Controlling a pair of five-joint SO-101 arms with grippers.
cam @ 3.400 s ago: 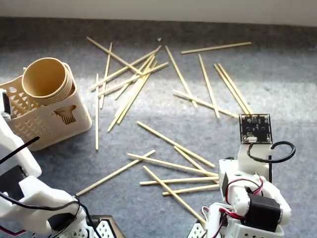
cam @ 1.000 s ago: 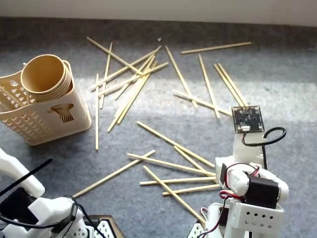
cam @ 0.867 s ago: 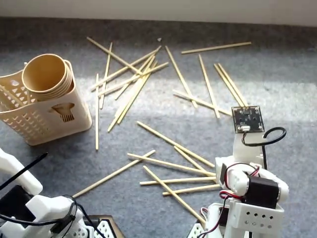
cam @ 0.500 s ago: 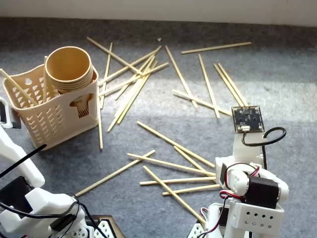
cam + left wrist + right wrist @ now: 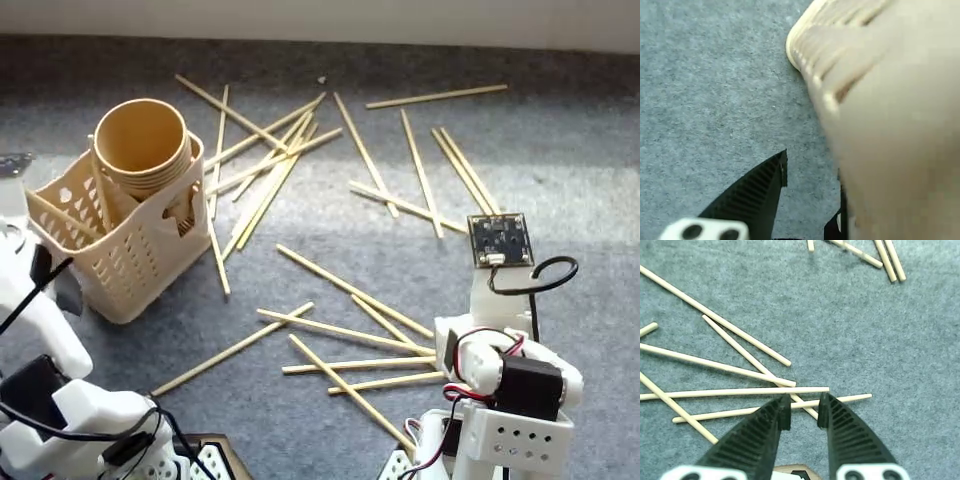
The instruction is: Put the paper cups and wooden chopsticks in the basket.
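Jaws apart, the left gripper sits low at the near-left side of the basket, one black finger over the carpet, the basket's wall blurred close by the other; whether they touch cannot be told. In the high view the basket, a cream plastic lattice, stands tilted at the left of the grey carpet. It holds a nested stack of tan paper cups at its far corner and a few wooden chopsticks leaning inside. Many more pale loose chopsticks lie scattered and crossed over the middle and far carpet. At the near right, the right gripper hovers above crossed sticks, its jaws slightly apart and holding nothing.
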